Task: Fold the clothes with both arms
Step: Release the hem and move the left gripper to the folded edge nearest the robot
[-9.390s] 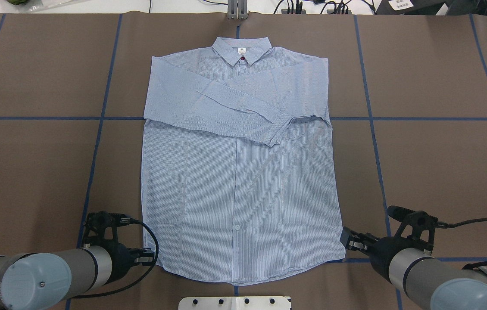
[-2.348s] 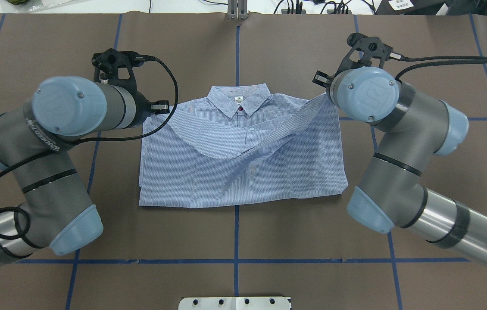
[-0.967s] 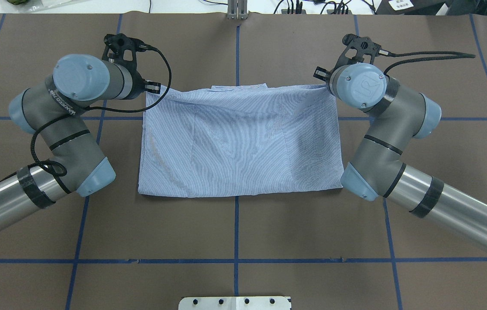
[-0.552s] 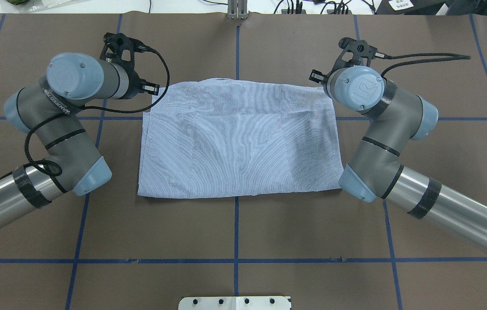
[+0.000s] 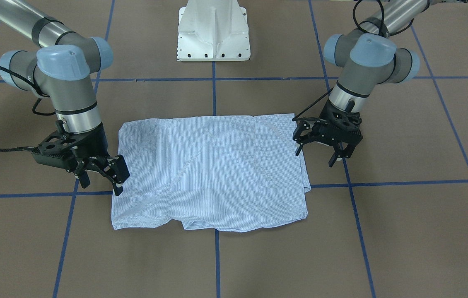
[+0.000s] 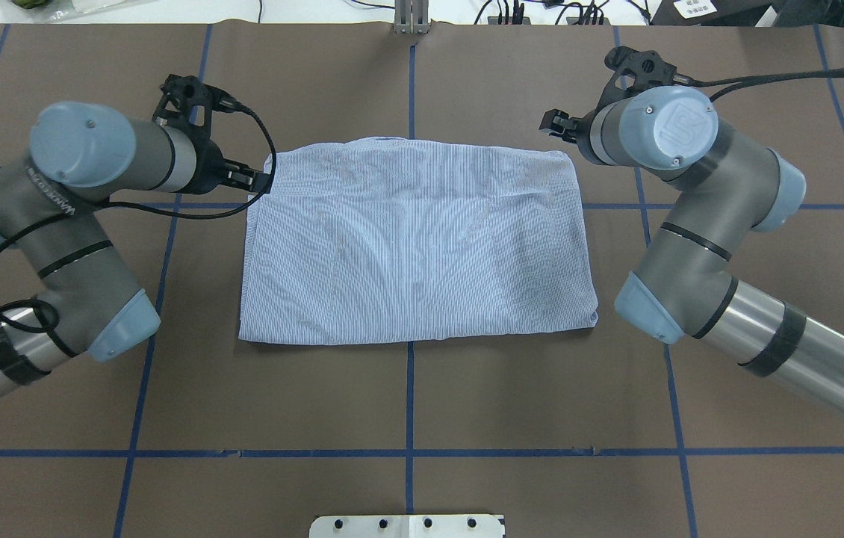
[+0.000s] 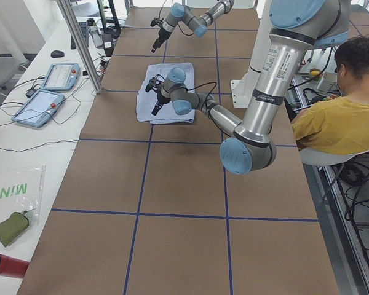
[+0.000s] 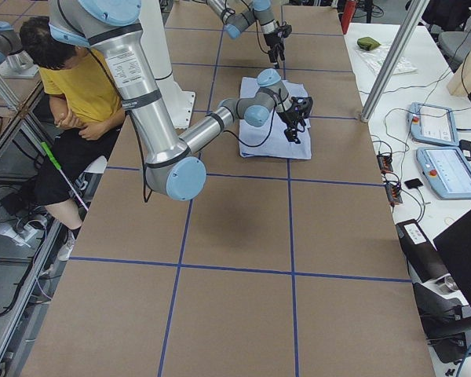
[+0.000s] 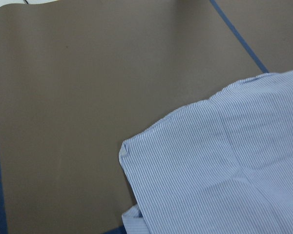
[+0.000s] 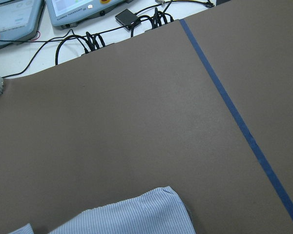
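**Folded shirt lies flat between two open end effectors**

You have the brown worktop (image 6: 407, 403), gridded with blue tape, carrying everything. The left arm (image 6: 78, 224) and the right arm (image 6: 691, 224) both reach out over it, wrists bent inward. Between the two end effectors lies the shirt (image 6: 414, 246), a flat light-blue striped rectangle, doubled over. A bit of its lower layer peeks out along the long edge nearer both end effectors. The left end effector (image 5: 314, 157) has its fingers spread wide and grips nothing. One finger sits over the shirt's side edge, clear of the cloth. The right end effector (image 5: 101, 186) is likewise spread and empty, just beside the opposite side edge, fingertips pointing down.
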### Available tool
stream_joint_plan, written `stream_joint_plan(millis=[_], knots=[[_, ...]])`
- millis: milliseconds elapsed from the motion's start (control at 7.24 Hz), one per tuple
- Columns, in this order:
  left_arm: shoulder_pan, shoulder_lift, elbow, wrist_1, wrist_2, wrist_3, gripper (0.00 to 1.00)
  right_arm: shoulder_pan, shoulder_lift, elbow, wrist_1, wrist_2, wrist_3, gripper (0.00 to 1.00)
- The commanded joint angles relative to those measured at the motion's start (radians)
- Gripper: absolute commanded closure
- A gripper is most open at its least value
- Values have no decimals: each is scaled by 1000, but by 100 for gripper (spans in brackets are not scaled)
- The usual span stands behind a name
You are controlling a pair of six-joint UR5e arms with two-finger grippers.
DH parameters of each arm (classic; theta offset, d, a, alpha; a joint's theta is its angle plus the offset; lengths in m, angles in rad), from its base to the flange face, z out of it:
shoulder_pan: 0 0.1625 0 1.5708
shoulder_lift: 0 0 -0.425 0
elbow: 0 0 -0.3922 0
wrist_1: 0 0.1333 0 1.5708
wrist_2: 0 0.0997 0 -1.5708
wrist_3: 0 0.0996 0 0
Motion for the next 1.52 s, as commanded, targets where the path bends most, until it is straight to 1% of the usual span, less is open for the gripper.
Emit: stream_joint_plan(millis=[0, 138, 276, 414, 690, 829, 1105, 1243, 1381], knots=[[129, 151, -114, -81, 17, -158, 0, -1, -14, 17, 0, -3, -1, 0], [196, 165, -119, -83, 91, -208, 0, -1, -12, 17, 0, -5, -1, 0], [244, 167, -115, -83, 125, -265, 1, -1, -12, 18, 2, -5, -1, 0], [279, 165, -108, -83, 159, -297, 7, -1, -12, 18, 2, -5, -1, 0], [293, 159, -88, -83, 179, -316, 23, -3, -12, 22, 2, -5, -1, 0], [296, 156, -76, -83, 179, -316, 27, -4, -12, 22, 2, -5, -1, 0], [324, 147, -72, -81, 179, -317, 29, -4, -12, 20, 2, -5, -1, 0], [324, 145, -72, -81, 178, -319, 47, -4, -14, 20, 2, -5, -1, 0], [330, 145, -72, -83, 179, -340, 89, -4, -14, 20, 2, -5, -1, 0]])
